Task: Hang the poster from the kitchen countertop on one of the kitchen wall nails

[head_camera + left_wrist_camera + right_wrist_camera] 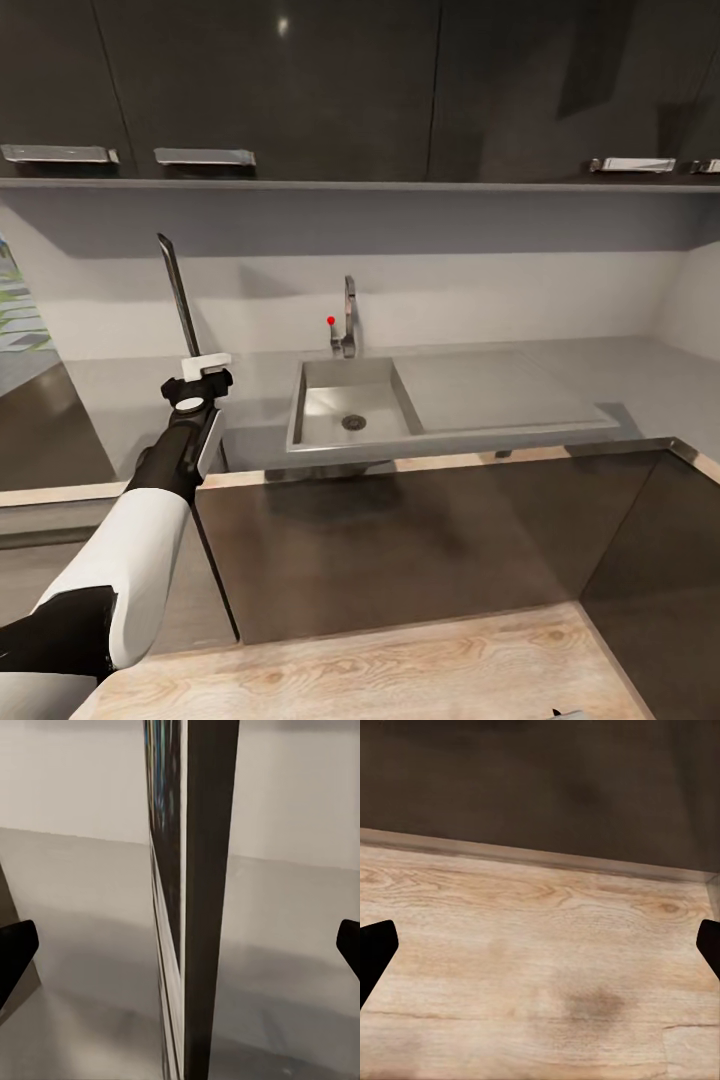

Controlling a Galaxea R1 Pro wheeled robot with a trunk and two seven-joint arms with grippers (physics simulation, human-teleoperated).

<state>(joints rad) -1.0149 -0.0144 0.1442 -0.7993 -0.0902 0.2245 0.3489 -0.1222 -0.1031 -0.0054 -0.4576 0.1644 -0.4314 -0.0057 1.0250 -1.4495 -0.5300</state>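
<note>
Standing upright and edge-on above the kitchen countertop (120, 400), the poster (178, 295) is seen centred between the left gripper (197, 385) fingertips, whose grip cannot be judged.

My head camera looks forward and down over the grey surface (520, 380), sink (350, 405) and wall. My left wrist camera sits close against the poster's edge (196, 900), facing that same surface and wall. My right wrist camera points down at the wooden floor (540, 967).
</note>
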